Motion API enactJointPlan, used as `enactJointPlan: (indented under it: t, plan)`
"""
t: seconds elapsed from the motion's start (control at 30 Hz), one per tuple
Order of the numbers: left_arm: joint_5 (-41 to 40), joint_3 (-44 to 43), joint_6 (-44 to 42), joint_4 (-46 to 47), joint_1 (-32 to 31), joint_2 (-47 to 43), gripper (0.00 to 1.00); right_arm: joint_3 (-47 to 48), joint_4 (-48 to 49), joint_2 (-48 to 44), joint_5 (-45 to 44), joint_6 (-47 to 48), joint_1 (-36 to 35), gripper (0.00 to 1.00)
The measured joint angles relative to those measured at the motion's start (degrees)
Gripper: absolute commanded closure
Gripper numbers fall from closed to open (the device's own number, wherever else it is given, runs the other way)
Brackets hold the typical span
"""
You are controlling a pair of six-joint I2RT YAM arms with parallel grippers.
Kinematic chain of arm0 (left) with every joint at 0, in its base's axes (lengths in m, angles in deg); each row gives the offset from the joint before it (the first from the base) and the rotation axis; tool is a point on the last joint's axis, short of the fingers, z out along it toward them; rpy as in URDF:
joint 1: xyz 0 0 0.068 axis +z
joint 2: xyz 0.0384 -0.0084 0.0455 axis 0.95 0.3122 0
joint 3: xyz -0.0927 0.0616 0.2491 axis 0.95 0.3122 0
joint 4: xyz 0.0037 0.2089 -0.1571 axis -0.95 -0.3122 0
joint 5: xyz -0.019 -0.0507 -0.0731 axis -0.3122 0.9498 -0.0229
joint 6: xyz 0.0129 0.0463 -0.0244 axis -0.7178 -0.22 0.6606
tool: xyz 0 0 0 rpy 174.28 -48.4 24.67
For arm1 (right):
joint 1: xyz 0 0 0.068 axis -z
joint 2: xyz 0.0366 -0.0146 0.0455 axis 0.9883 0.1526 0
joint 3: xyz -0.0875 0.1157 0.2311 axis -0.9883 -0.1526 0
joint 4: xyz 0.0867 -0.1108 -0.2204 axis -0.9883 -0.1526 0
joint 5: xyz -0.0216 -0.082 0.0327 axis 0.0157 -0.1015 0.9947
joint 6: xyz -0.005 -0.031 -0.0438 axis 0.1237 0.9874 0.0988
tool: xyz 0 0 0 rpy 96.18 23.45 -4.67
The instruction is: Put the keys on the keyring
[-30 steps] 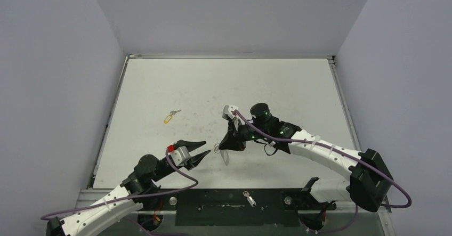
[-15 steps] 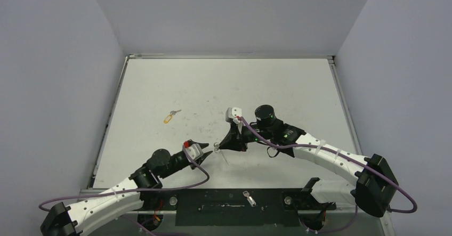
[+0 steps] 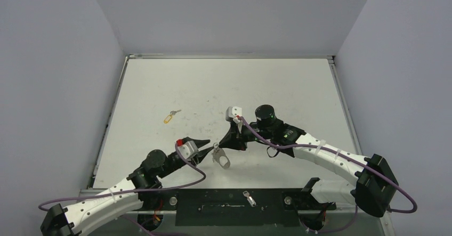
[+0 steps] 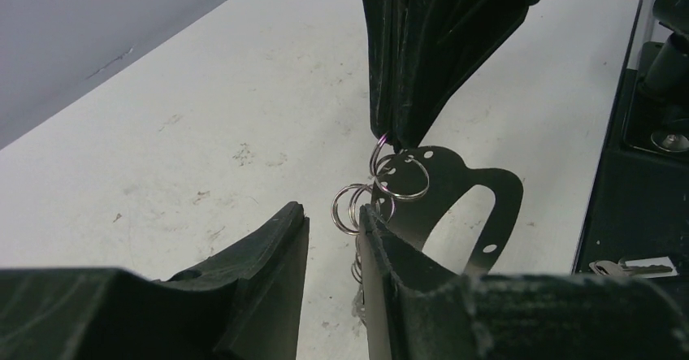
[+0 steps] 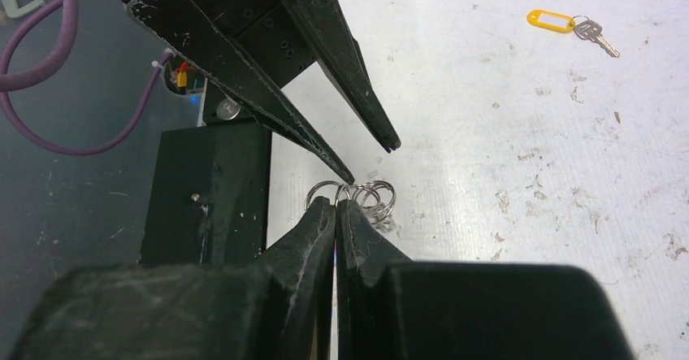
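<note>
- The right tool (image 5: 335, 207) is clenched tight on one of the small rings. The keyring (image 4: 463, 171) hangs from that pinch, its flat oval plate dangling low over the surface (image 3: 224, 81), centre and towards the near edge.
- The left tool (image 4: 331, 211) sits just to the left with its jaws parted. A loose ring of the chain (image 4: 375, 189) stands in the gap, close beside one finger, and I see nothing clamped there.
- First risk: the left fingers pinch the wrong ring, or catch only its edge, and it squirts out sideways. These rings look thin, slick and free to swing.
- Second risk: the two tools are almost tip to tip. One small overshoot and the fingers collide. Or the left one knocks the ring out of the right's pinch, and the whole keyring drops flat on the surface.
- Third risk: if both clamp and pull at an angle, the chain twists and the plate swings, which spoils any lining-up.
- And the keys are nowhere close! The yellow-tagged key (image 3: 169, 118) lies well apart, to the far left. A second key (image 3: 249, 197) rests on the black base strip (image 3: 213, 206) at the near edge, off the surface.
- With both tools at the rings, neither is free to fetch a key. Letting go to fetch one could lose the keyring's pose.
</note>
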Motion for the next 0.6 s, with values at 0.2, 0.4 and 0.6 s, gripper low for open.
enactJointPlan:
  t: [0.2,0.4,0.6]
  plan:
    - [-0.31,-1.90,3.26,1.03,-0.42,2.69,0.72,-0.02,0.26,0.00,-0.55,-0.26,0.00,1.00]
    - [-6.08,-4.24,11.61,-4.98,-0.59,0.48,0.70,-0.55,0.74,0.00,-2.78,-1.09,0.00,1.00]
    - [-12.92,-8.74,25.70,-13.55,-0.57,-1.38,0.69,-0.68,1.11,0.00,-3.87,-1.49,0.00,1.00]
